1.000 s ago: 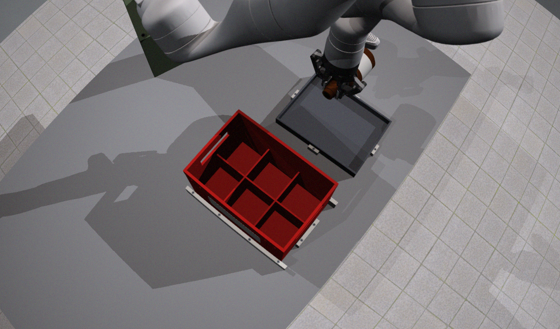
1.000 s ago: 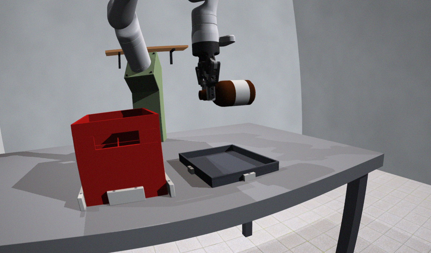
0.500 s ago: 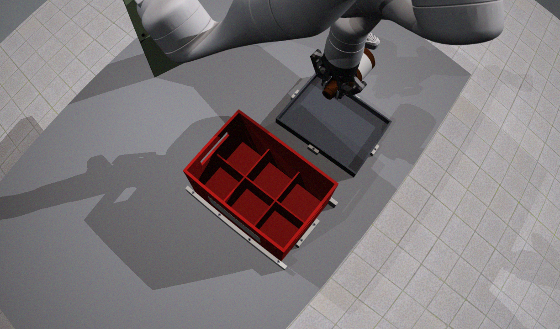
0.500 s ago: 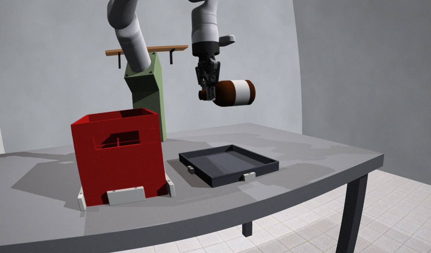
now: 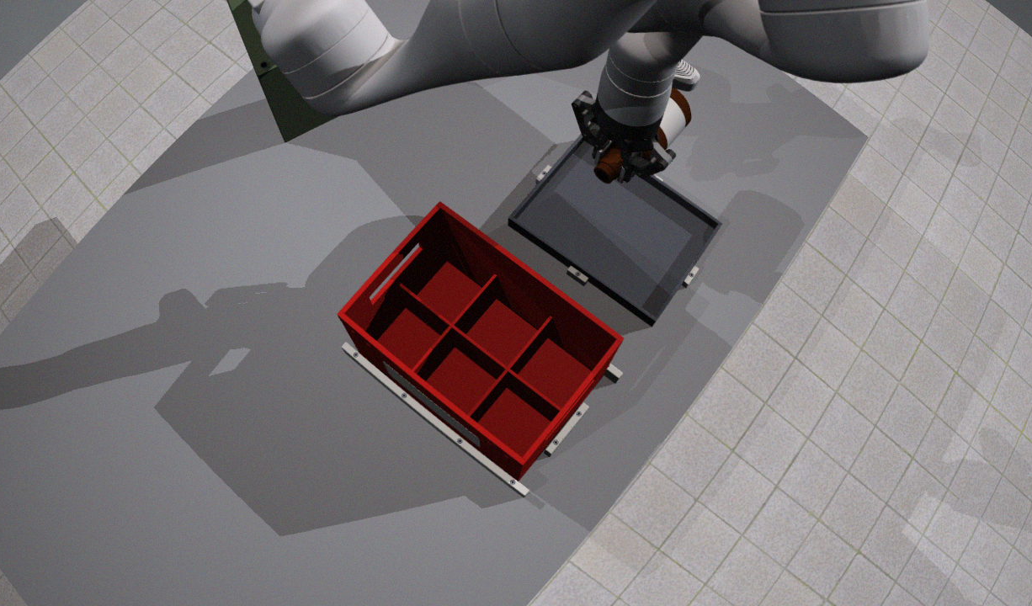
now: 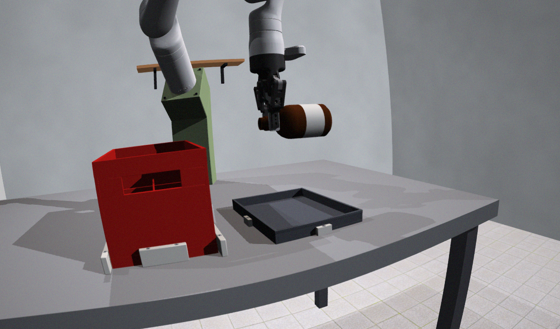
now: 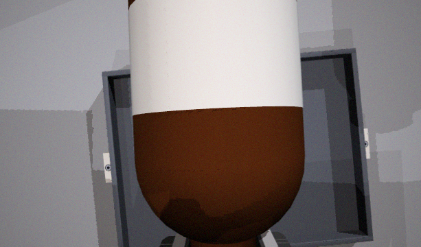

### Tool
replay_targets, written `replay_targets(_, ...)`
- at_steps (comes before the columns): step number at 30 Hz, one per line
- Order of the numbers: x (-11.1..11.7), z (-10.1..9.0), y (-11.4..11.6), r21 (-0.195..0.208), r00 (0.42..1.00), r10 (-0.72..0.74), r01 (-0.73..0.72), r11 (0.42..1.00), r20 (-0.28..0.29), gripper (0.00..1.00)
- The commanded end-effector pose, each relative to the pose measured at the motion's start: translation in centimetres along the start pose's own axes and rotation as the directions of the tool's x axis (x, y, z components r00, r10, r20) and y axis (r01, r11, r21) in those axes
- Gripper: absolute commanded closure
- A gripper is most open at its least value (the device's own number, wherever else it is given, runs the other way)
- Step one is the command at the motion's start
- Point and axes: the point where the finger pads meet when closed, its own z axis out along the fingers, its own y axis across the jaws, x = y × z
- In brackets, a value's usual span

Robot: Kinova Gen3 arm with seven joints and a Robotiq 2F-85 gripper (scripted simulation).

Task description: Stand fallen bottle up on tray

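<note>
Table [image 6: 396, 204] is carrying two loose items. Red crate [image 6: 155, 212], six compartments inside, is sitting at roughly 8 o'clock from the tray in the top view, just beside it, apart. Dark grey tray [image 6: 339, 223], shallow and rectangular, is lying flat with nothing resting on its floor.

Bottle [image 6: 302, 120]: brown body, rounded shoulder, broad white label band around the middle, short narrow neck. It is hanging in the air well above the tray, lying near horizontal, base pointing toward 3 o'clock in the exterior view and neck toward 9 o'clock. In the wrist view the bottle [image 7: 217, 113] is filling most of the picture, tray rim [image 7: 108, 137] showing behind on both sides.

Arm is reaching down from high, last link near vertical, wrist pointing straight down over the tray's far edge at about 12 o'clock in the top view. Gripper [image 6: 272, 118] is clamping the bottle by its neck, fingers [image 6: 276, 119] pinching either side.
</note>
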Motion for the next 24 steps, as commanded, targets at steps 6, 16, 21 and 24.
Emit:
replay_targets(6,0.04,-0.03,0.00,0.000,0.999,-0.040,0.040,0.999,-0.001,1.00)
replay_targets(16,0.04,-0.03,0.00,0.000,0.984,-0.175,0.175,0.984,-0.001,1.00)
replay_targets(21,0.04,-0.03,0.00,-0.001,0.972,-0.235,0.235,0.972,-0.001,1.00)
replay_targets(24,0.04,-0.03,0.00,-0.001,0.970,-0.242,0.242,0.970,-0.001,1.00)
